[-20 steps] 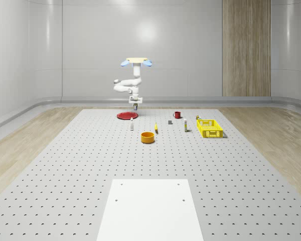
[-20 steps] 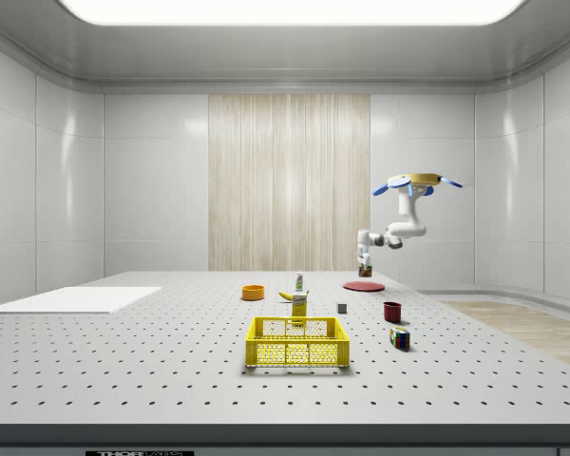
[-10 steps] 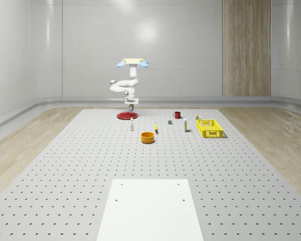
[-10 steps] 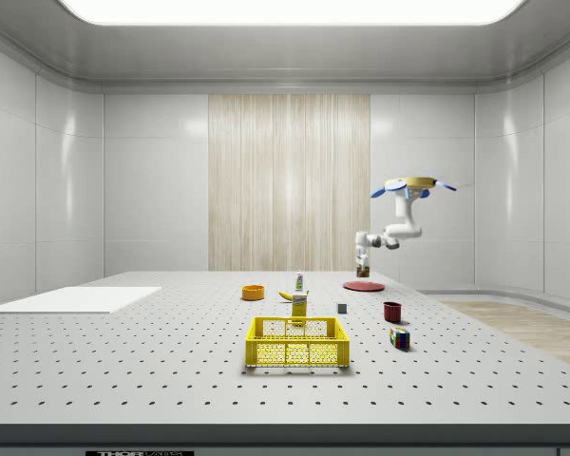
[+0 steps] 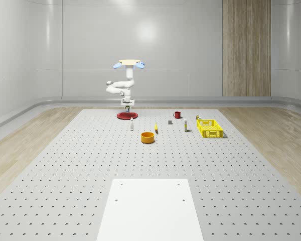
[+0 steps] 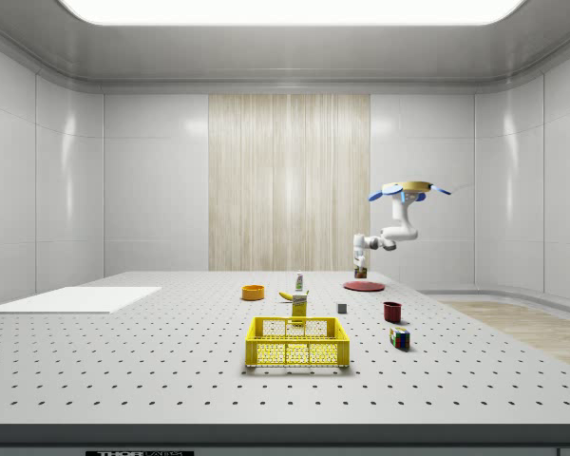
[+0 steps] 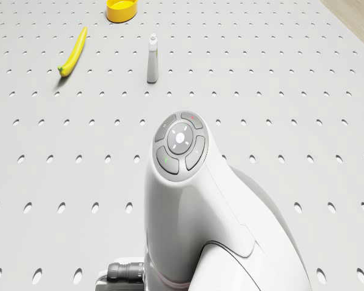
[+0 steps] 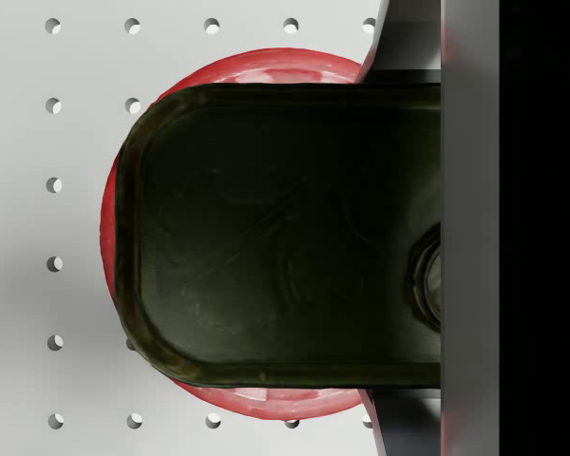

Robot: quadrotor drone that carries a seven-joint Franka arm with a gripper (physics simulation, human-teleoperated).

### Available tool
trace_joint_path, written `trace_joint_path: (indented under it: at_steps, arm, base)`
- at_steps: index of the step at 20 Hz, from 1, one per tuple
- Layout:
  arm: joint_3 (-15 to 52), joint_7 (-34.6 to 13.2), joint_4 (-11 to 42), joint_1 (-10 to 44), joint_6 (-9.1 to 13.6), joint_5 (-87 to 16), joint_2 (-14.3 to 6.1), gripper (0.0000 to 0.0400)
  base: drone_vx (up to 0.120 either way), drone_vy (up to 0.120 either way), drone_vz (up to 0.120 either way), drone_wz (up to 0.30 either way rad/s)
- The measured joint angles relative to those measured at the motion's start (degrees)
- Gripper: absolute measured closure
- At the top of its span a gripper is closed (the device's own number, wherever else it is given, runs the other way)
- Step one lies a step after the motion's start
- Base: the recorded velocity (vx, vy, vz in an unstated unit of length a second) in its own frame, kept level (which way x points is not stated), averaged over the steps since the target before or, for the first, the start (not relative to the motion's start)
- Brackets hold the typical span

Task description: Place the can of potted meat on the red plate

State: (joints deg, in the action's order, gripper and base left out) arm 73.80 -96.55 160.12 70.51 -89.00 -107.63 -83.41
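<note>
- Drone (image 5: 129, 64), a flat tan disc with blue rotor tips, hovers in the air above the red plate (image 5: 125, 116); its glossy white jointed arm (image 6: 396, 234) bends down toward the plate.
- Gripper (image 5: 126, 104) hangs straight over the red plate, jaws clamped on the can of potted meat (image 8: 285, 233).
- Can of potted meat is a dark, rounded-corner oblong with a raised rim, held above the red plate, whose shiny round edge shows around it.
- Perforated grey table (image 5: 65, 165) carries the red plate; near it stand a small white bottle (image 7: 151, 59), a curved yellow banana (image 7: 73, 53) and an orange bowl (image 5: 148, 137).
</note>
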Motion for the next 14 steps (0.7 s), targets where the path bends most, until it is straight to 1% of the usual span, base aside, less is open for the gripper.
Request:
trace_joint_path:
  at_steps: [3, 14]
  arm:
    - [-0.7, 0.0, -0.2, 0.1, -0.5, -0.6, -0.2, 0.0113]
    - [-7.6, 0.2, -2.6, 1.2, -4.0, -6.9, -0.6, 0.0113]
  base:
    - [0.000, 0.000, 0.000, 0.000]
    - [0.000, 0.000, 0.000, 0.000]
